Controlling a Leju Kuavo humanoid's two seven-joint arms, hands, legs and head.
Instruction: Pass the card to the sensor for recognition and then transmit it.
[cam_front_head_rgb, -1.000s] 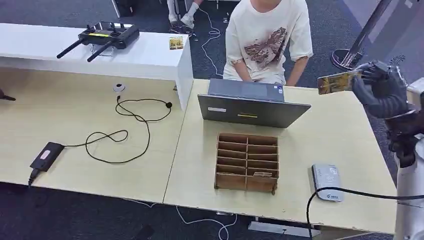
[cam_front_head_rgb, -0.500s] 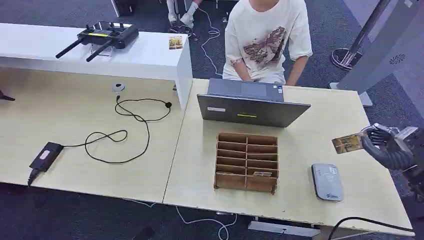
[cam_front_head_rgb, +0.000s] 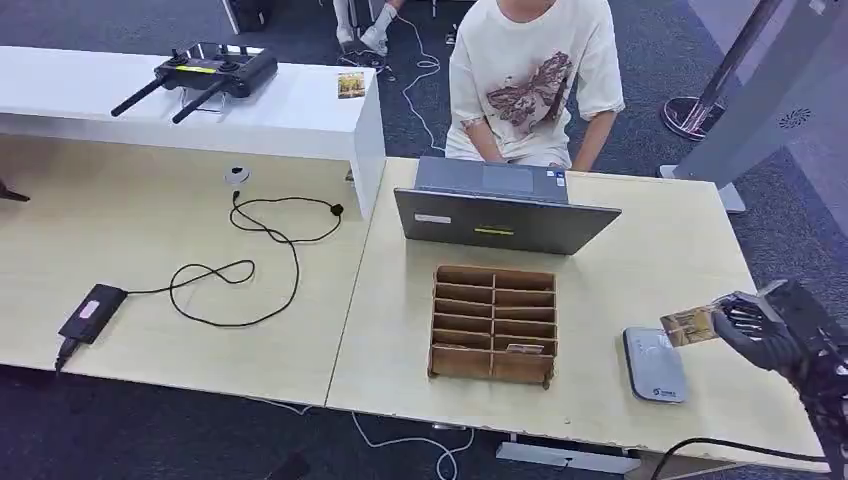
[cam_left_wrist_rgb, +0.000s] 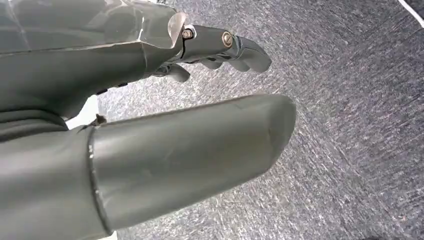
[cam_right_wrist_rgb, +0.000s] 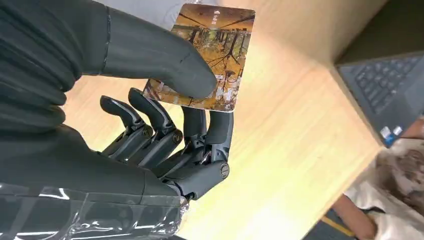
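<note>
Card, flat with rounded corners and a brown-gold printed picture, has come down from beside the laptop's level to just over the far edge of the sensor, a grey rounded-rectangle pad lying near the bench's right front. Left of it stands a brown cardboard organizer with rows of slots, behind it an open grey laptop and a seated person in a pale printed shirt. The dark right hand pinches the card between thumb and fingers. The left hand hangs over grey carpet, fingers loosely apart, holding nothing.
</note>
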